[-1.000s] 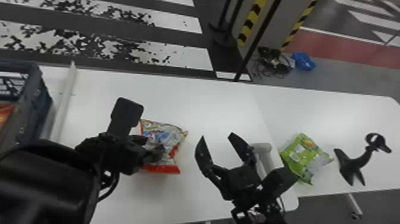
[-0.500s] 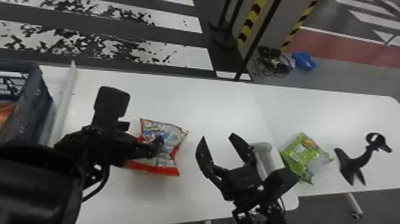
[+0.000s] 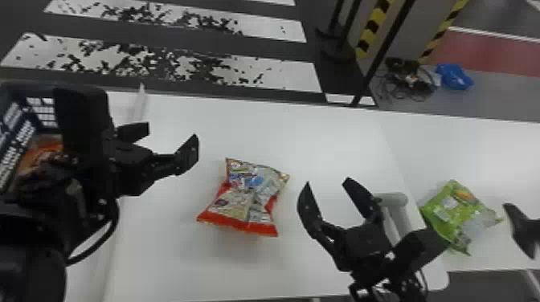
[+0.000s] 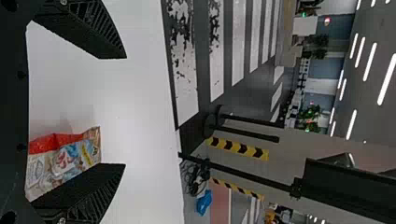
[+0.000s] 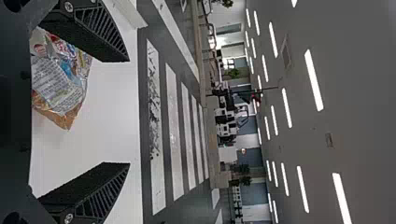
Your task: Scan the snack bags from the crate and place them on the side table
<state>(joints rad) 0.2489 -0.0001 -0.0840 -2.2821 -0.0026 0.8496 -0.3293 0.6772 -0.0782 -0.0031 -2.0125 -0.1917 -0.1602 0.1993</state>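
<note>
A red and multicoloured snack bag [image 3: 248, 196] lies by itself on the white table, between the two grippers. My left gripper [image 3: 170, 138] stands open to the left of that bag, near the crate [image 3: 39, 106]. To the bag's right is my right gripper [image 3: 326, 186], also open and holding nothing. A green snack bag [image 3: 456, 215] rests on the side table [image 3: 478, 152]. In the left wrist view the red bag [image 4: 65, 158] is beyond the open left gripper [image 4: 125, 111]; the right wrist view has the bag [image 5: 60, 77] near one finger of the open right gripper [image 5: 129, 112].
Orange packaging [image 3: 42, 154] is inside the crate at the far left. A pale cylindrical object [image 3: 393, 199] stands beside the right gripper. At the right edge is a black object [image 3: 522, 229] close to the green bag. A thin black pole [image 3: 379, 56] rises behind the table.
My left gripper has let go of the red bag and drawn back left, toward the crate. The bag now lies free on the table. The right arm looks unmoved.
</note>
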